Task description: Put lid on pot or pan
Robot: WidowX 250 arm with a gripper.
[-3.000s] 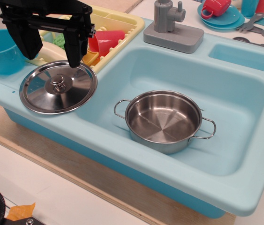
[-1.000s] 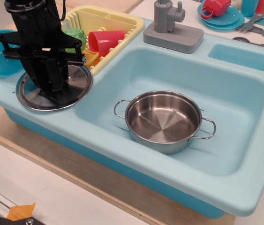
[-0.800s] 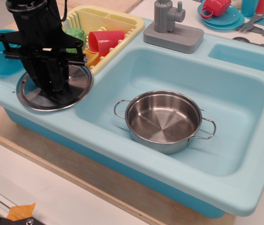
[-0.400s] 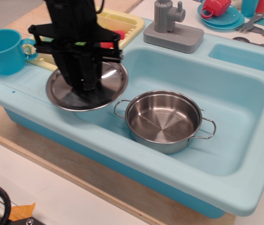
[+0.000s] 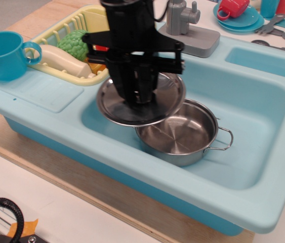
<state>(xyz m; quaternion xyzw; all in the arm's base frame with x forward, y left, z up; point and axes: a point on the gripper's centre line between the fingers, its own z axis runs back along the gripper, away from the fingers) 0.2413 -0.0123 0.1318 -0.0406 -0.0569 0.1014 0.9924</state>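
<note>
My black gripper (image 5: pixel 141 93) is shut on the knob of the shiny steel lid (image 5: pixel 113 107) and holds it in the air. The lid hangs a little tilted over the left part of the sink, overlapping the left rim of the steel pot (image 5: pixel 182 136). The pot stands upright in the light blue sink basin (image 5: pixel 243 126), one wire loop handle showing at its right; its left handle is hidden behind the lid. The knob itself is hidden by the fingers.
A blue cup (image 5: pixel 0 53) stands on the left counter. A yellow dish rack (image 5: pixel 76 38) with a green vegetable and other toys is behind it. A grey faucet (image 5: pixel 185 28) stands at the back. Plates and cups lie at the back right.
The gripper closed on the lid on the left counter, lifted it, and carried it right; it now hangs over the pot's left edge.
</note>
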